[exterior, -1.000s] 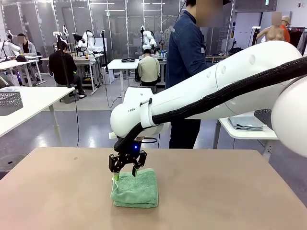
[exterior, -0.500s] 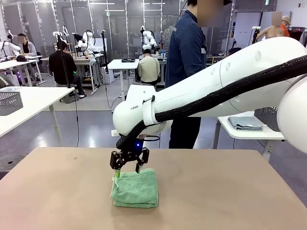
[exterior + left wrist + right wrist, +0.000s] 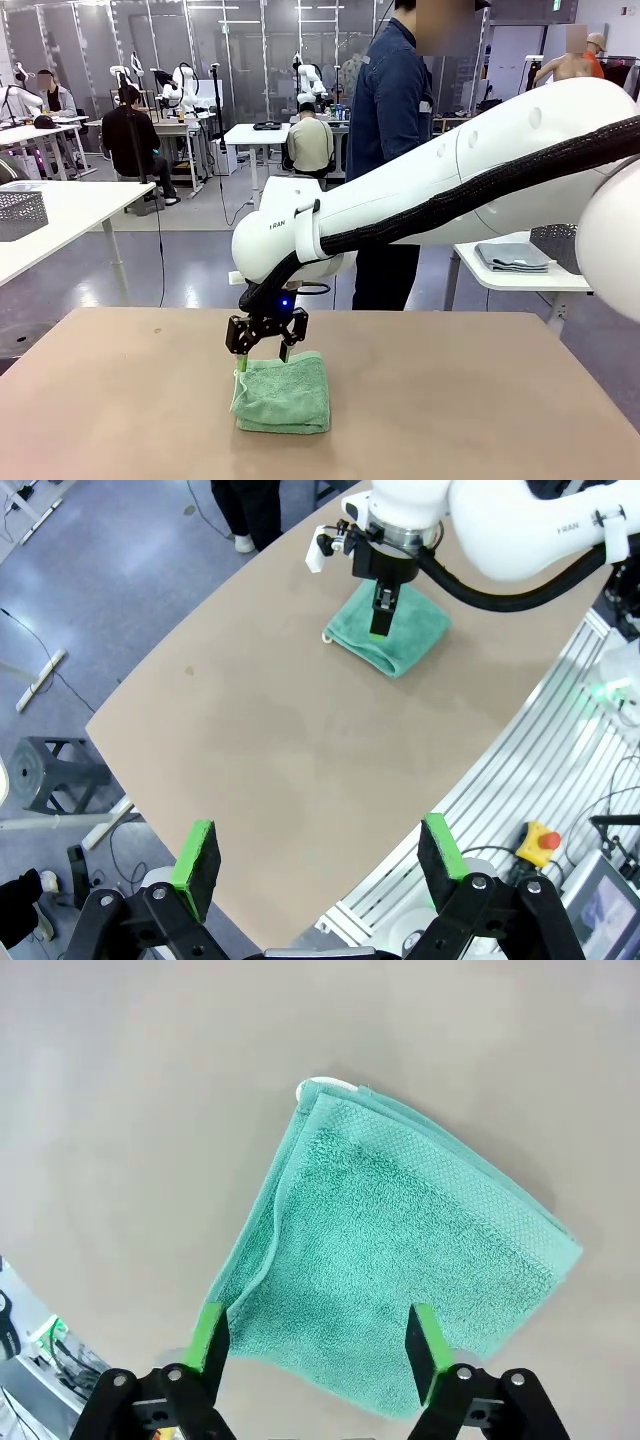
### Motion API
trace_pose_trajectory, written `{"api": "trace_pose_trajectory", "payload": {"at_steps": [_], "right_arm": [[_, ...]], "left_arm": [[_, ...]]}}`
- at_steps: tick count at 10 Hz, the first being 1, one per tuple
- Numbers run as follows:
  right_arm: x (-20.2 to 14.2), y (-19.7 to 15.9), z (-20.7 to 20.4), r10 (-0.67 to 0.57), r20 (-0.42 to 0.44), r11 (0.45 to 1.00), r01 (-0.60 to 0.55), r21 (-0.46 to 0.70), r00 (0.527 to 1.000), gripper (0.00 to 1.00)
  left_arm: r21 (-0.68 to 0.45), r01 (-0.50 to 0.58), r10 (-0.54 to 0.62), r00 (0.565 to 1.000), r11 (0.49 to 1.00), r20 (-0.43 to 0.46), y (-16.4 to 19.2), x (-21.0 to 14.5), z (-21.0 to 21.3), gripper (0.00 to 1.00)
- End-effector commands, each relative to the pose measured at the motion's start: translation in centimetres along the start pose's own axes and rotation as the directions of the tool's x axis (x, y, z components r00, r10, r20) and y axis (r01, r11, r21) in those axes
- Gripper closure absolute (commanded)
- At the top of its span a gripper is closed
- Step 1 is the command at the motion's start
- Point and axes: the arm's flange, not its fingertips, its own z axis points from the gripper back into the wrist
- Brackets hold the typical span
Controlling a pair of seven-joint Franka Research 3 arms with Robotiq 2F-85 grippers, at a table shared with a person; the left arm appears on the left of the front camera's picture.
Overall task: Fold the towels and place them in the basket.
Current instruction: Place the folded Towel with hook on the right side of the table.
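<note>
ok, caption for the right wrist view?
Open right gripper poised above the folded mint towel on the table.

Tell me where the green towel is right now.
In the front view the folded green towel lies on the table, slightly left of centre, beneath the open right gripper, which hangs over its far edge.

Mint green towel [image 3: 283, 393] on a tan table [image 3: 120, 400]; black right claw [image 3: 262, 362], green pads [image 3: 210, 1335]
</note>
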Motion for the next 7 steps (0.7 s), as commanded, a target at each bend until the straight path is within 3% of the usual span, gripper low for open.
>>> {"api": "trace_pose_trajectory", "payload": {"at_steps": [1, 7], "right_arm": [[0.02, 0.0, -0.1, 0.003, -0.001, 1.0, -0.003, 0.001, 1.0, 0.11], [0.01, 0.0, 0.0, 0.0, 0.0, 1.0, 0.0, 0.0, 1.0, 0.11]], "left_arm": [[0.014, -0.014, 0.014, 1.0, 1.0, -0.002, -0.02, 0.09, 0.07, 0.0], [0.014, -0.014, 0.014, 1.0, 1.0, -0.002, -0.02, 0.09, 0.07, 0.0]]}}
